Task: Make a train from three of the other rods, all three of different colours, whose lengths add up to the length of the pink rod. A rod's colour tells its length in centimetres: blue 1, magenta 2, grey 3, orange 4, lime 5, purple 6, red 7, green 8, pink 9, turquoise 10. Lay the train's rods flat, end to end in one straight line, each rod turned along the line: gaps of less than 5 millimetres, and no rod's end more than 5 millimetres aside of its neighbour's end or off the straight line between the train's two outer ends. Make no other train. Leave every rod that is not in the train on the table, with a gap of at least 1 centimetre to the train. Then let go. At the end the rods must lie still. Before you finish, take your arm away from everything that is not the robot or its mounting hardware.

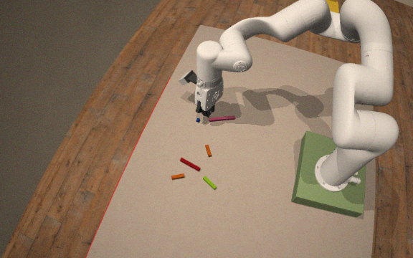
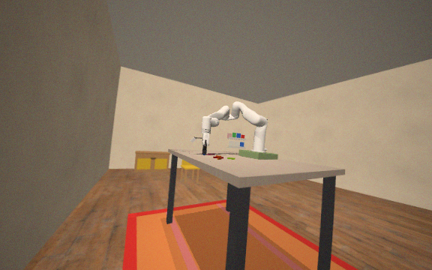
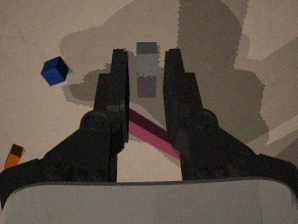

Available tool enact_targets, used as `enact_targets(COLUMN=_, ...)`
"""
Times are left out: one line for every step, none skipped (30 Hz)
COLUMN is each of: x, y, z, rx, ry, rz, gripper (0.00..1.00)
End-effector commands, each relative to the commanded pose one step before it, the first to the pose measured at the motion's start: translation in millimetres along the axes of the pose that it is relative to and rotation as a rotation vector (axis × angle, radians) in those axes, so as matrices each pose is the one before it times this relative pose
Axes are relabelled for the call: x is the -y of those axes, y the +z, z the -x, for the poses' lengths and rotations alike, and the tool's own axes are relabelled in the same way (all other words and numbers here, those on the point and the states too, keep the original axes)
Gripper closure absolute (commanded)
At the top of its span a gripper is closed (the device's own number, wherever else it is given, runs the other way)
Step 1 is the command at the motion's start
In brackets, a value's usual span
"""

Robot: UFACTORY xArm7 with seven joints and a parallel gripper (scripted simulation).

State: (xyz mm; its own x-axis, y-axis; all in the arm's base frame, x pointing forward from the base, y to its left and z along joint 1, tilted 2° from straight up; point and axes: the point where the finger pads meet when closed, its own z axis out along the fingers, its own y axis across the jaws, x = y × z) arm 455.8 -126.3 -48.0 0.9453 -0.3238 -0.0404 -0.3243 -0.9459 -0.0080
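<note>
My gripper (image 1: 203,112) points down at the table, its fingers straddling a short grey rod (image 3: 147,70) that lies flat. In the wrist view the fingers stand a little apart from the rod's sides, narrowly open. The pink rod (image 1: 221,118) lies just right of the gripper and passes under the fingers in the wrist view (image 3: 153,132). A blue cube rod (image 1: 198,120) sits just left of the gripper and also shows in the wrist view (image 3: 55,70). In the top view the gripper hides the grey rod.
Nearer the front lie two orange rods (image 1: 208,150) (image 1: 178,176), a red rod (image 1: 190,164) and a lime rod (image 1: 209,183), all apart from each other. The arm's green base (image 1: 330,175) stands at the right. The table's left edge has a red line (image 1: 135,150).
</note>
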Motion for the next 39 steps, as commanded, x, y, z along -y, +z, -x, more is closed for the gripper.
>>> enact_targets(x=0.37, y=-1.63, z=-1.43, rx=-0.00394, ry=-0.00036, rz=-0.00021, gripper=0.96)
enact_targets(x=0.00, y=0.00, z=0.00, rx=0.00000, ry=0.00000, rz=0.00000, gripper=0.96)
enact_targets(x=0.00, y=0.00, z=0.00, rx=0.00000, ry=0.00000, rz=0.00000, gripper=0.96)
enact_targets(x=0.00, y=0.00, z=0.00, rx=0.00000, ry=0.00000, rz=0.00000, gripper=0.96)
enact_targets(x=0.00, y=0.00, z=0.00, rx=0.00000, ry=0.00000, rz=0.00000, gripper=0.96)
enact_targets(x=0.00, y=0.00, z=0.00, rx=0.00000, ry=0.00000, rz=0.00000, gripper=0.96)
enact_targets(x=0.00, y=0.00, z=0.00, rx=0.00000, ry=0.00000, rz=0.00000, gripper=0.96)
enact_targets(x=0.00, y=0.00, z=0.00, rx=0.00000, ry=0.00000, rz=0.00000, gripper=0.96)
enact_targets(x=0.00, y=0.00, z=0.00, rx=0.00000, ry=0.00000, rz=0.00000, gripper=0.96)
enact_targets(x=0.00, y=0.00, z=0.00, rx=0.00000, ry=0.00000, rz=0.00000, gripper=0.96)
enact_targets(x=0.00, y=0.00, z=0.00, rx=0.00000, ry=0.00000, rz=0.00000, gripper=0.96)
enact_targets(x=0.00, y=0.00, z=0.00, rx=0.00000, ry=0.00000, rz=0.00000, gripper=0.96)
enact_targets(x=0.00, y=0.00, z=0.00, rx=0.00000, ry=0.00000, rz=0.00000, gripper=0.96)
enact_targets(x=0.00, y=0.00, z=0.00, rx=0.00000, ry=0.00000, rz=0.00000, gripper=0.96)
enact_targets(x=0.00, y=0.00, z=0.00, rx=0.00000, ry=0.00000, rz=0.00000, gripper=0.96)
enact_targets(x=0.00, y=0.00, z=0.00, rx=0.00000, ry=0.00000, rz=0.00000, gripper=0.96)
enact_targets(x=0.00, y=0.00, z=0.00, rx=0.00000, ry=0.00000, rz=0.00000, gripper=0.96)
enact_targets(x=0.00, y=0.00, z=0.00, rx=0.00000, ry=0.00000, rz=0.00000, gripper=0.96)
enact_targets(x=0.00, y=0.00, z=0.00, rx=0.00000, ry=0.00000, rz=0.00000, gripper=0.96)
enact_targets(x=0.00, y=0.00, z=0.00, rx=0.00000, ry=0.00000, rz=0.00000, gripper=0.96)
enact_targets(x=0.00, y=0.00, z=0.00, rx=0.00000, ry=0.00000, rz=0.00000, gripper=0.96)
enact_targets(x=0.00, y=0.00, z=0.00, rx=0.00000, ry=0.00000, rz=0.00000, gripper=0.96)
enact_targets(x=0.00, y=0.00, z=0.00, rx=0.00000, ry=0.00000, rz=0.00000, gripper=0.96)
enact_targets(x=0.00, y=0.00, z=0.00, rx=0.00000, ry=0.00000, rz=0.00000, gripper=0.96)
enact_targets(x=0.00, y=0.00, z=0.00, rx=0.00000, ry=0.00000, rz=0.00000, gripper=0.96)
enact_targets(x=0.00, y=0.00, z=0.00, rx=0.00000, ry=0.00000, rz=0.00000, gripper=0.96)
enact_targets(x=0.00, y=0.00, z=0.00, rx=0.00000, ry=0.00000, rz=0.00000, gripper=0.96)
enact_targets(x=0.00, y=0.00, z=0.00, rx=0.00000, ry=0.00000, rz=0.00000, gripper=0.96)
enact_targets(x=0.00, y=0.00, z=0.00, rx=0.00000, ry=0.00000, rz=0.00000, gripper=0.96)
enact_targets(x=0.00, y=0.00, z=0.00, rx=0.00000, ry=0.00000, rz=0.00000, gripper=0.96)
enact_targets(x=0.00, y=0.00, z=0.00, rx=0.00000, ry=0.00000, rz=0.00000, gripper=0.96)
enact_targets(x=0.00, y=0.00, z=0.00, rx=0.00000, ry=0.00000, rz=0.00000, gripper=0.96)
enact_targets(x=0.00, y=0.00, z=0.00, rx=0.00000, ry=0.00000, rz=0.00000, gripper=0.96)
enact_targets(x=0.00, y=-0.07, z=0.00, rx=0.00000, ry=0.00000, rz=0.00000, gripper=0.96)
enact_targets(x=0.00, y=-0.46, z=0.00, rx=0.00000, ry=0.00001, rz=0.00000, gripper=0.96)
enact_targets(x=0.00, y=-1.15, z=-0.01, rx=0.00000, ry=0.00001, rz=0.00000, gripper=0.96)
enact_targets(x=0.00, y=-2.03, z=0.00, rx=0.00000, ry=0.00000, rz=0.00000, gripper=0.96)
enact_targets(x=0.00, y=-3.02, z=0.00, rx=0.00000, ry=0.00000, rz=0.00000, gripper=0.96)
enact_targets(x=0.00, y=-4.03, z=0.00, rx=0.00000, ry=-0.00001, rz=0.00000, gripper=0.96)
